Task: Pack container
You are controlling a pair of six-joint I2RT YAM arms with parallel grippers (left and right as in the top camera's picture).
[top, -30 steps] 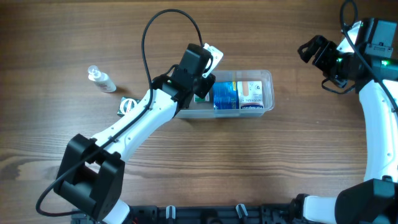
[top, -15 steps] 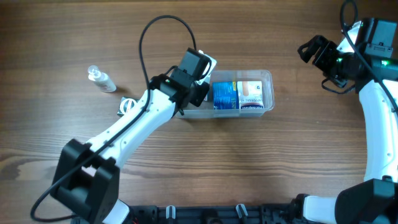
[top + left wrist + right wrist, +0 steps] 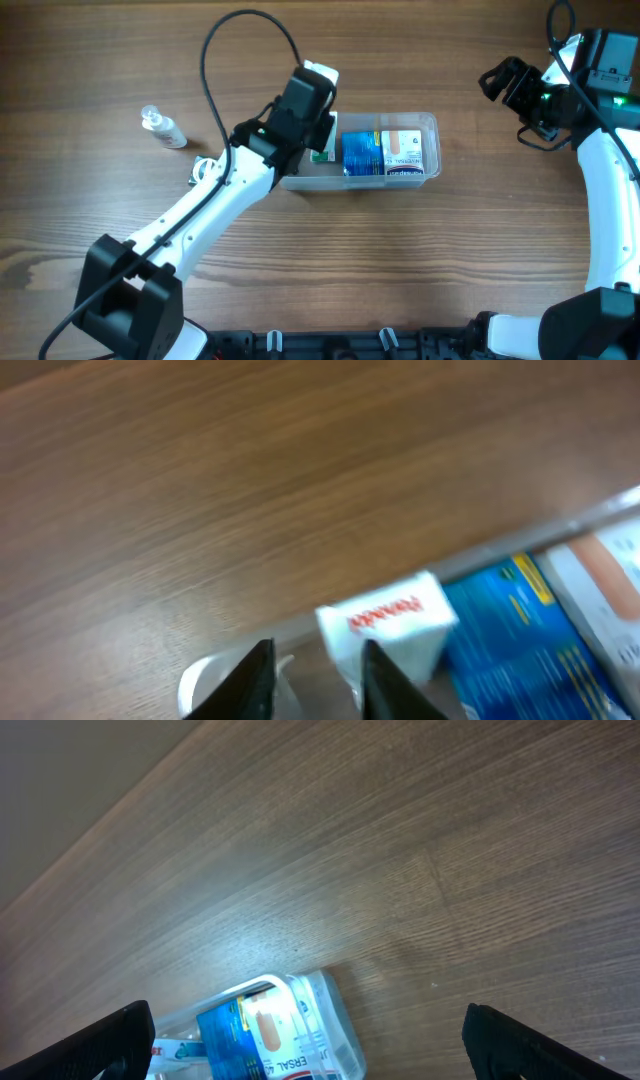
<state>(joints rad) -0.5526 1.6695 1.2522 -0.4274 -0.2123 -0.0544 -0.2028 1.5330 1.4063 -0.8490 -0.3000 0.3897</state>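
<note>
The clear container (image 3: 433, 148) lies in the middle of the table. It holds a blue box (image 3: 362, 155), a plaster box (image 3: 406, 146) and a white box with red lettering (image 3: 388, 628). My left gripper (image 3: 318, 135) hangs over the container's left end and hides it. In the left wrist view, the left gripper (image 3: 315, 685) has its fingers slightly apart with the white box showing between them, partly behind the right finger. My right gripper (image 3: 508, 84) is wide open, far to the right of the container (image 3: 335, 1020).
A small clear bottle (image 3: 162, 127) lies at the left of the table. A small white and metal item (image 3: 203, 170) sits beside the left arm, partly hidden by it. Bare wood surrounds the container.
The left wrist has shifted slightly left over the container's end and its jaws have parted. The right arm has not moved.
</note>
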